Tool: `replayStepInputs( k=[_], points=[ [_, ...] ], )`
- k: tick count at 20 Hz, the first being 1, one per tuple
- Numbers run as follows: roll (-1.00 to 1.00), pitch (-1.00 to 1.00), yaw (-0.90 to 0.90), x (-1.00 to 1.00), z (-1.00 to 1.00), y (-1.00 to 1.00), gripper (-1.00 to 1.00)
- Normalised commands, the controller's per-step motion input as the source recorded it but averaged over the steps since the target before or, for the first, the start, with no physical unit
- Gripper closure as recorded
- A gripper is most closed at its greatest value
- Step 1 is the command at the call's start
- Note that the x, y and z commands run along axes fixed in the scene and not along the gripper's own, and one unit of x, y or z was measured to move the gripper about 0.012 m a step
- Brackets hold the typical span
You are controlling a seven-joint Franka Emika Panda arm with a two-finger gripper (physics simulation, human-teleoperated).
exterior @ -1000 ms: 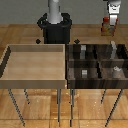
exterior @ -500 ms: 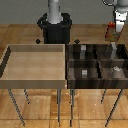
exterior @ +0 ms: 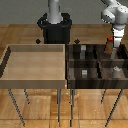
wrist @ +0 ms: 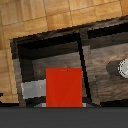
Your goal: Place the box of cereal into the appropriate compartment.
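i see a wood-plank floor (exterior: 35, 107) under two bins on thin metal legs: a light tray (exterior: 35, 62) on the exterior view's left and a dark divided bin (exterior: 71, 70) on its right. small grey blocks (exterior: 85, 73) lie in the bin's cells. the cereal box (exterior: 109, 45) hangs upright over the far cell (exterior: 112, 54) at the exterior view's right. in the wrist view the box (wrist: 64, 87) shows as a flat plain red face. the gripper (exterior: 110, 38) sits pinched on the box's top.
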Motion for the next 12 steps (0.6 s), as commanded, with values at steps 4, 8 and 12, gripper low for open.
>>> replayStepInputs(
  k=[4,8,12],
  points=[
    [0.0,0.0,0.0,0.0,-1.0,0.0,1.0],
    [0.0,0.0,0.0,0.0,-0.75,0.0,1.0],
    [0.0,0.0,0.0,0.0,0.0,0.0,-1.0]
  ],
)
